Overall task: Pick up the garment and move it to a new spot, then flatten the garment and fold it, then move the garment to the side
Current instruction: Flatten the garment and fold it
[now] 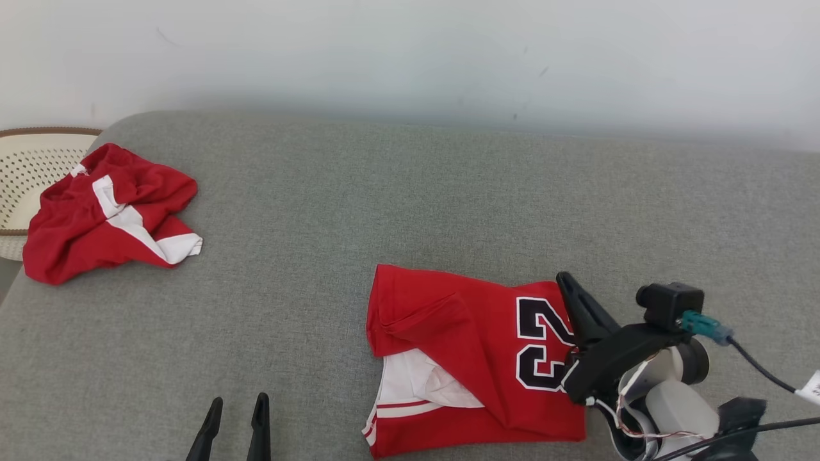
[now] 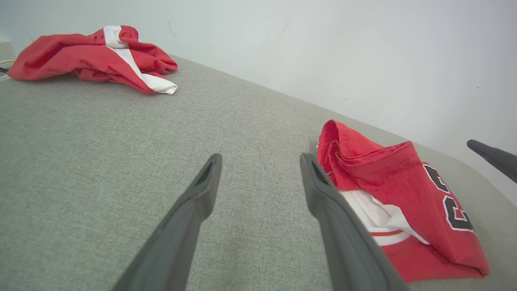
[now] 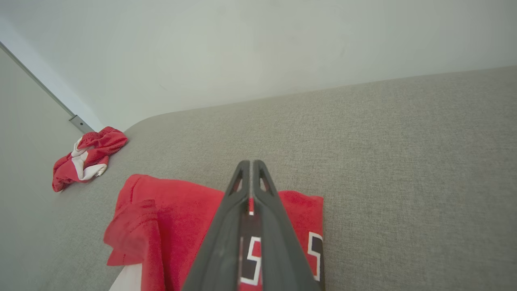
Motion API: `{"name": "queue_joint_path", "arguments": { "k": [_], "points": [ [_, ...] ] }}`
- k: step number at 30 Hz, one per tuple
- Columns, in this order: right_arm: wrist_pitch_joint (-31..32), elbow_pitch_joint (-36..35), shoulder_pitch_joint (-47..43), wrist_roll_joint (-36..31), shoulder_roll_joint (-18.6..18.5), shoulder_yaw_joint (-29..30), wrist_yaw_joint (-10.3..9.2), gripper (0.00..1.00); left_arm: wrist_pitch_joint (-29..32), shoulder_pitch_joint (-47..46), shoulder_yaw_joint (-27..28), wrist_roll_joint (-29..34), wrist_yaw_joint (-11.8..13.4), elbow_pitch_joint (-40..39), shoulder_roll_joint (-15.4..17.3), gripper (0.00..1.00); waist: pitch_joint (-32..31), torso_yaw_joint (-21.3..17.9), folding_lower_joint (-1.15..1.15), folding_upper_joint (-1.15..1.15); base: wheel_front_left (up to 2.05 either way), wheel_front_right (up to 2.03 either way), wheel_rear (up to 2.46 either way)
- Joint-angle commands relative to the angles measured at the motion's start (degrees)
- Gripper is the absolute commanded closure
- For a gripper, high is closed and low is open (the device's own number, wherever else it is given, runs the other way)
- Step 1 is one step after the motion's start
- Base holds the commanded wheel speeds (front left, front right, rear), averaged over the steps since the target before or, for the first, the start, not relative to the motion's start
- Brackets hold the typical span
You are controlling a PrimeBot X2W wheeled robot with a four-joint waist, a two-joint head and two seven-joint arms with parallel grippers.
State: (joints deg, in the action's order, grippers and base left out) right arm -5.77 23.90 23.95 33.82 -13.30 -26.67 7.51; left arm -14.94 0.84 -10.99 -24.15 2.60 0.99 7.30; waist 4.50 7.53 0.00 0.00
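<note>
Step in hand: I judge this to be the last part, moving the garment to the side. The red number 23 jersey (image 1: 474,346) already lies folded into a rough rectangle, so folding looks done.
Jersey's place: near the front edge of the grey cushion (image 1: 384,192), right of centre, with a white lining and striped hem showing at its lower left corner.
My right gripper (image 3: 250,163): it lies over the jersey's right edge, across the printed number, with the two fingers drawn together until the tips meet. No cloth is caught between them.
My left gripper (image 1: 239,398): jaws spread wide, holding nothing, low over bare cushion just left of the jersey.
Also here: a crumpled red-and-white garment (image 1: 109,218) at the far left corner, well apart from the jersey, beside a cream perforated basket (image 1: 32,173).
Next move calls for: a sure pinch through all the layers at that edge, then a low, slow drag or lift sideways so the fold does not fall open. If the cloth slips, my left gripper should take the other edge.
</note>
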Motion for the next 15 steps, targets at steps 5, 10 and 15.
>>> {"name": "queue_joint_path", "arguments": {
  "k": [5, 10, 15],
  "points": [
    [-2.2, 4.9, 1.4, -2.6, 0.5, -3.2, -0.04, 1.0, -0.3, -0.4, 0.1, 0.1, -0.3, 0.0, 0.1, 0.0, 0.6, 0.4, 0.0, 0.0, 0.0, 0.0, 0.0],
    [-5.0, 11.4, 3.7, -3.8, 1.6, -6.7, -0.04, 1.0, -0.3, -0.8, 0.1, 0.3, -0.4, 0.0, 0.3, 0.0, 1.1, 1.0, 0.0, 0.0, 0.0, 0.0, 0.0],
    [-7.4, 17.5, 5.5, -3.8, 3.4, -10.2, -0.04, 1.0, -0.3, -1.1, 0.5, 0.4, -0.2, -0.2, 0.4, 0.0, 1.4, 1.5, 0.0, 0.0, 0.0, 0.0, 0.0]
  ]
}}
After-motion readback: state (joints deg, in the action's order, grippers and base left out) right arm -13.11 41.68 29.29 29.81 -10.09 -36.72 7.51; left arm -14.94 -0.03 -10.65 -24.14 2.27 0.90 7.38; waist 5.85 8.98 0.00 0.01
